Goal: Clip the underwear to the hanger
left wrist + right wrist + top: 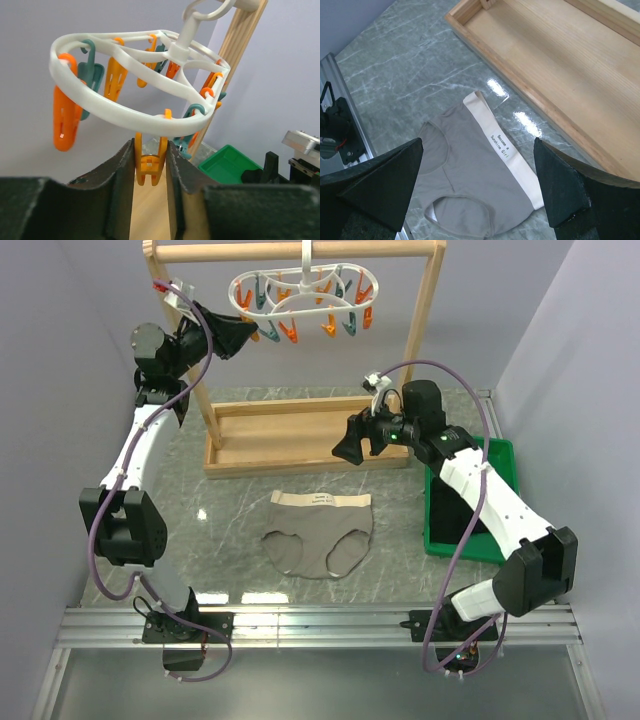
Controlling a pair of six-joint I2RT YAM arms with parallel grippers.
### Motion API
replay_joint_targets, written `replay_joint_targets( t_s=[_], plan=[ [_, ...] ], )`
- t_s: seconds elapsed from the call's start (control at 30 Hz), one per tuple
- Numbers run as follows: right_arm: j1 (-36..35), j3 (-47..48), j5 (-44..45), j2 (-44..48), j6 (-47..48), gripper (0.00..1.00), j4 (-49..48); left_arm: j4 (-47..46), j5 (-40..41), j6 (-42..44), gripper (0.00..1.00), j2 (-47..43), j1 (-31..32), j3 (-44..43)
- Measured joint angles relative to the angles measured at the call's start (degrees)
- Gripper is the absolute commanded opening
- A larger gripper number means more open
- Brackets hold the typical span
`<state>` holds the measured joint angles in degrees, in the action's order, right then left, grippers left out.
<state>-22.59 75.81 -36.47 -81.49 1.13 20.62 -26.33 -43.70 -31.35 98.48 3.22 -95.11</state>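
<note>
The left pincer is pressing its two fingers against either side of an orange clothespin that is dangling from the near rim of the hanger, so it is clamping that pin by its lower end. The right pincer is hovering with its fingers wide apart and nothing between them, looking down on the underwear. The underwear is lying flat on the table, well below the hanger and just in front of the wooden rack's tray base. The main risk is sitting in the left grip: the pin is hanging loosely from the ring and the ring from its hook, so any sideways pull is likely to set the whole hanger swinging or tilting, and the pin may squirt out from between the fingers. It is not clear whether the squeezed end is the one that opens the pin; if not, the squeeze is achieving nothing. On the other side, the fabric is lying thin and flat on a glossy surface, so the fingers may skate over it or catch only one layer. Carrying it up, the right arm would be risking a knock against the tray or the post of the rack.
</note>
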Motion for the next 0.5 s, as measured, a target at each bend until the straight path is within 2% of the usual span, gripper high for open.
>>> replay_joint_targets(
  t_s=[0.13,0.17,0.27,0.5],
  plan=[
    [0.00,-0.02,-0.11,-0.37,0.09,0.97,0.02,-0.87,-0.52,-1.11,0.17,0.00,0.02,0.00],
    [0.00,0.00,-0.20,-0.39,0.15,0.96,0.00,-0.90,-0.63,-1.33,0.11,0.00,0.02,0.00],
    [0.00,0.35,-0.68,-0.48,0.17,0.90,0.02,-1.11,-1.05,-1.86,0.02,0.00,0.02,0.00],
    [0.00,3.48,-3.72,-0.72,-2.67,0.69,-5.42,-1.20,-1.62,-2.67,0.00,-0.57,0.11,1.14]
  ],
)
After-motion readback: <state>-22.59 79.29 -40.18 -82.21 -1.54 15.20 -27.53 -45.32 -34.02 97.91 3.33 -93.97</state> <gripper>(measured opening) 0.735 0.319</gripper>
